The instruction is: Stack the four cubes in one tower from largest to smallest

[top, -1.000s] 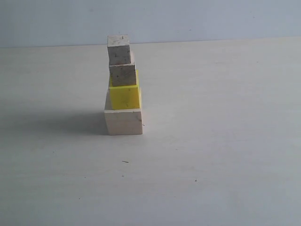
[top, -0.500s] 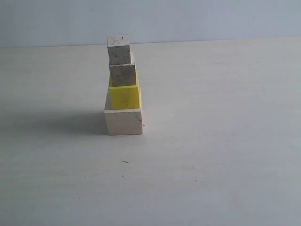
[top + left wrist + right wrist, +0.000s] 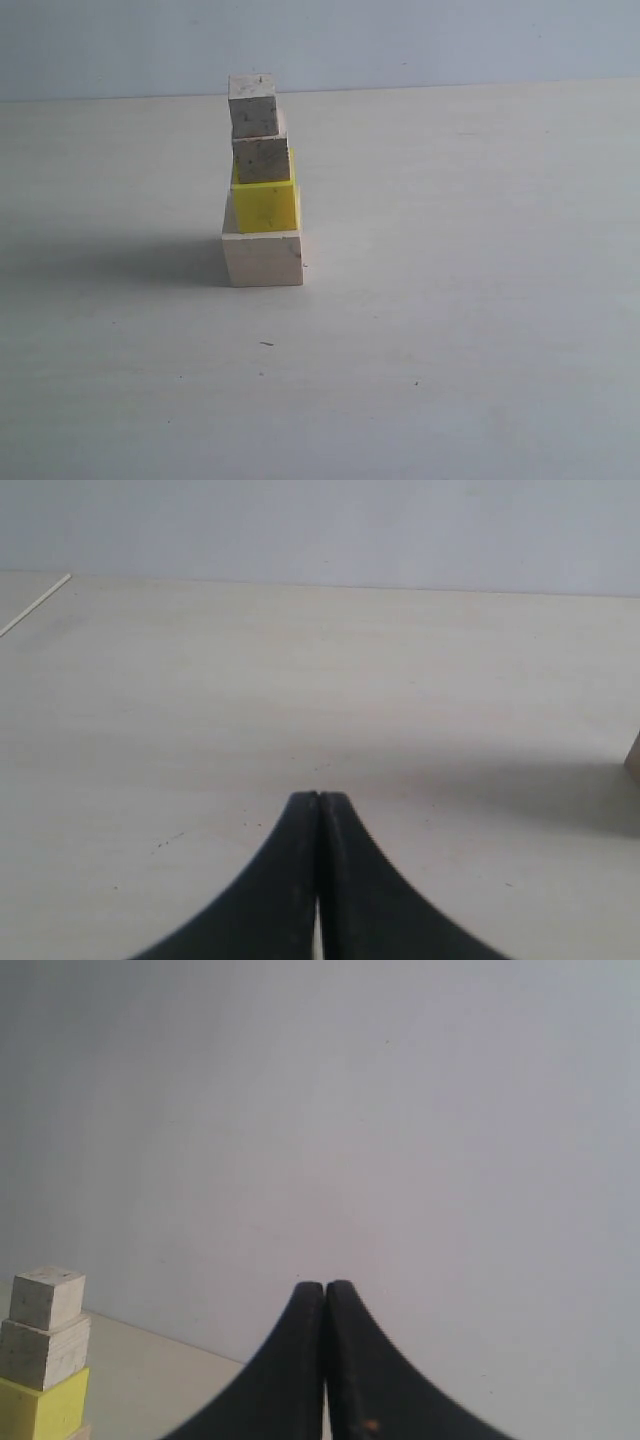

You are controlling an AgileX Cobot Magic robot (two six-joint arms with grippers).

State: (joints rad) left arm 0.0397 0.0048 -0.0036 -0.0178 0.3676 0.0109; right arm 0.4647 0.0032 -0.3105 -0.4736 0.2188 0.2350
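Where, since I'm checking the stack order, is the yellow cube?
In the exterior view, left of centre, the yellow cube sits on the pale cube and under a small cube.

The large cube (image 3: 262, 259) is pale matt wood, the yellow cube (image 3: 266, 207) smooth, the small cubes (image 3: 262, 160) speckled and rough.

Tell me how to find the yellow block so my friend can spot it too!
On the wide pale table, one tower of four blocks stands left of the middle in the exterior view. The yellow block is second from the bottom, on the big pale block and under two small speckled blocks. It is the only brightly coloured one.
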